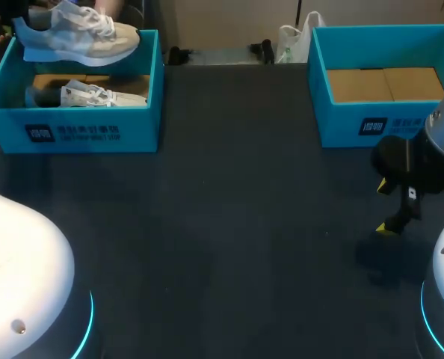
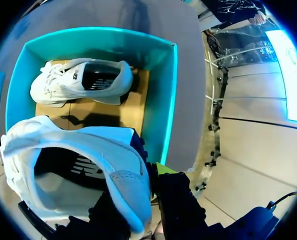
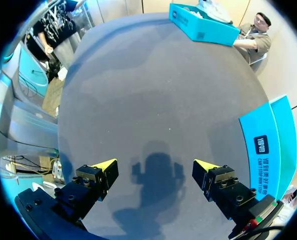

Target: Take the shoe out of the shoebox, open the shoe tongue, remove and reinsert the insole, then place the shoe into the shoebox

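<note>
A dark grey table; one spare white shoe.

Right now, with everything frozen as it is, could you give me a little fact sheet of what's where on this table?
lifted shoe: white sneaker, held in the air above the back of the left shoebox
left end effector: closed on the lifted shoe's heel
second shoe: lying inside the left shoebox
right end effector: open, holding nothing, over the dark table
right shoebox: teal, at the table's far right, beside the right end effector
</note>
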Action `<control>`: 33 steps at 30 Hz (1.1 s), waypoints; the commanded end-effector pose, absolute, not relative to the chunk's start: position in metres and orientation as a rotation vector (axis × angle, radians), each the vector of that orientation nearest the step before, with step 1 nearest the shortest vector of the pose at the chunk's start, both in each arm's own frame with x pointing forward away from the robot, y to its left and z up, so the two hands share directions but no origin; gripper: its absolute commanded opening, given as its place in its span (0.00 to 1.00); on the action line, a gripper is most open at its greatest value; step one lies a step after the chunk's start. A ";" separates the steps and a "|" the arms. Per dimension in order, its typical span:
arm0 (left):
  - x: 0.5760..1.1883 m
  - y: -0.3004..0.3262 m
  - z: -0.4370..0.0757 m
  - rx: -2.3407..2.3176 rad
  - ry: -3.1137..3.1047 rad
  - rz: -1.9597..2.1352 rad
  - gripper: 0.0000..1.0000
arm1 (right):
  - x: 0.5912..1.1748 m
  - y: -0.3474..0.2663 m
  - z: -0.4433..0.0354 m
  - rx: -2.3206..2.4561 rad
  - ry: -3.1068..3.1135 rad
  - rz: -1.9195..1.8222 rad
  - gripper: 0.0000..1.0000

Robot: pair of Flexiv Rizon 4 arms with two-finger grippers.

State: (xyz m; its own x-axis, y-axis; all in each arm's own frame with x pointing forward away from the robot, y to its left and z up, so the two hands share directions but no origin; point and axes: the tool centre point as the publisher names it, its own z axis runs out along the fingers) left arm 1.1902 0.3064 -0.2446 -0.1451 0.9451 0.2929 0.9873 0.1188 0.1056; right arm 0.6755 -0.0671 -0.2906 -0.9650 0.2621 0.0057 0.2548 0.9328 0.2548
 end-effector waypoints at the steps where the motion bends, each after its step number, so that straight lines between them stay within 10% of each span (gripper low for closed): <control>1: 1.198 0.307 -0.256 -1.961 -2.215 -0.393 0.00 | 0.675 -0.066 -0.291 0.410 3.059 0.392 1.00; 33: 1.218 0.306 -0.290 -2.009 -2.172 -0.387 0.00 | 0.675 -0.066 -0.291 0.410 3.059 0.392 1.00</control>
